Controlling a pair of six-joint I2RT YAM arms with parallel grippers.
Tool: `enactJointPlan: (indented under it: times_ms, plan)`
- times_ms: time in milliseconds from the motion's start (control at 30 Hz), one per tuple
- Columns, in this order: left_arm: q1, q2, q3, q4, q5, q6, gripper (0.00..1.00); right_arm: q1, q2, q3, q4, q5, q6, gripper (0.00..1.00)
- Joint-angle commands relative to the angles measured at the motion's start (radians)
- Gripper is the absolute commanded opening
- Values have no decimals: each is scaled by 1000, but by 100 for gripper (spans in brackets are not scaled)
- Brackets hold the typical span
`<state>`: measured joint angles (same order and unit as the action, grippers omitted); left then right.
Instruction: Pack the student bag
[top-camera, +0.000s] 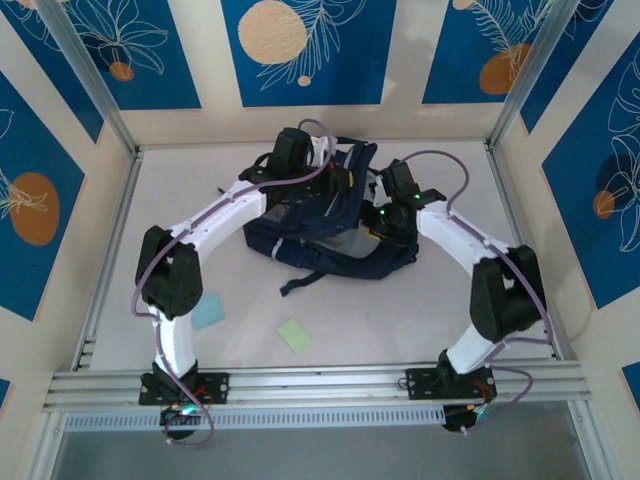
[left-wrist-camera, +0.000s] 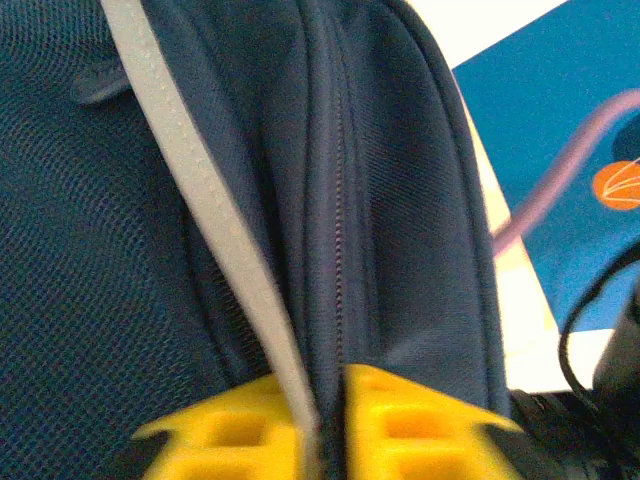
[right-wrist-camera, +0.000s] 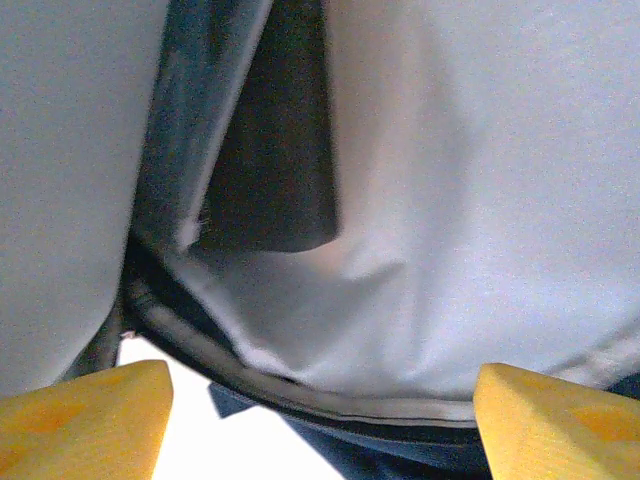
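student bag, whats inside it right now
In the right wrist view the student bag shows pale grey lining and one dark flat shape, maybe a pocket. Anything deeper is hidden by folds of the lining.

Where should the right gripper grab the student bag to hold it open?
The stitched rim at the mouth of the student bag, where pale lining meets navy fabric: a firm folded edge, likely easier to pinch than loose lining. Come from the side where the open right gripper sits, one finger inside. The left gripper is shut on a zip seam.
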<state>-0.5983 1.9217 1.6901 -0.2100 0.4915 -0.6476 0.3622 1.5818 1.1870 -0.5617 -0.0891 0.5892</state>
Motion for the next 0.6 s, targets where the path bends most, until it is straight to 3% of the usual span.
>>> enactJointPlan:
  times_ms: [0, 167, 333, 433, 567]
  plan:
    - [32, -52, -40, 99, -20, 9, 33, 2, -118, -21, -254, 263, -101, 81]
    - [72, -163, -198, 116, -55, 2, 59, -16, -198, 10, -397, 554, -121, 85]
    - [123, -287, -399, 109, -107, -7, 65, -24, -198, 70, -477, 686, -152, 86]
    - [142, -345, -527, 117, -147, -43, 65, 5, -224, 97, -458, 615, -159, 86]
    - [144, -381, -675, 118, -239, -160, 66, 77, -276, 81, -344, 383, -90, 85]
